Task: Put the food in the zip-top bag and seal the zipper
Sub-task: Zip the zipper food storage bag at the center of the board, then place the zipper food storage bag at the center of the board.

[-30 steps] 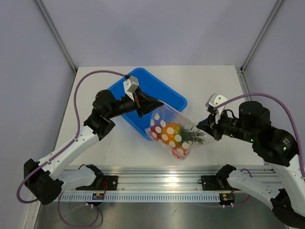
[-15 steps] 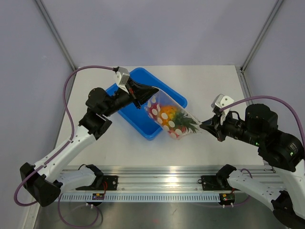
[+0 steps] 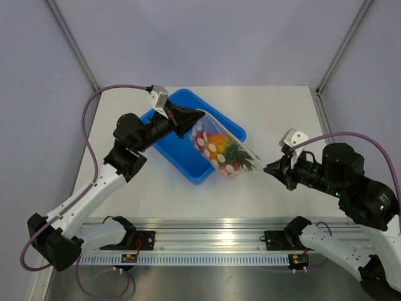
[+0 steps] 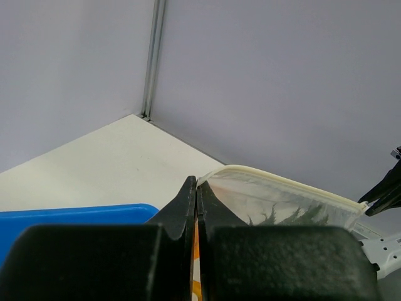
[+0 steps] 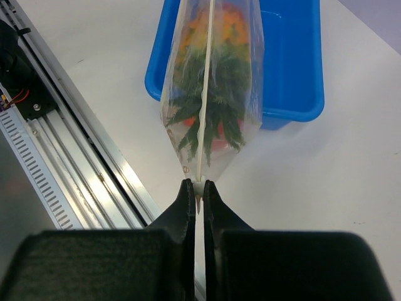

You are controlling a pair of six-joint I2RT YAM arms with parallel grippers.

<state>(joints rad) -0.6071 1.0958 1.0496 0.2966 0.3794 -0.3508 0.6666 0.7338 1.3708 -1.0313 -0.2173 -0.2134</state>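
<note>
- The zip-top bag (image 3: 224, 150) hangs higher than it did a second ago. Then it was already held in the air, by the near right edge of the blue tray (image 3: 178, 157). Now it is still up in the air, over the tray's near right side.
- The left gripper (image 3: 197, 119) has lifted and pulled back toward the far left. The right gripper (image 3: 269, 168) has barely moved. The bag looks stretched tight between them.
- Both pairs of jaws are closed. The left jaws pinch the bag's far left corner. The right jaws pinch the near right tip, just at the end of the zipper (image 5: 205, 94).
- The food is all inside the bag. I can see the pineapple (image 3: 219, 143) and some red fruit (image 3: 202, 139) through the plastic.
- I think the filling is done. Pulling the top edge tight should help the zipper close, or show that it is closed. From the right wrist it looks like one thin pale line, but I cannot tell if it is pressed shut all the way.
- The bag's long side runs on a slant, from the left jaws up high down to the right jaws. The zipper edge is on top and the full part hangs below it.
- The pineapple lies along the bag. Its green leaves point at the right gripper and its orange end points at the left one.
</note>
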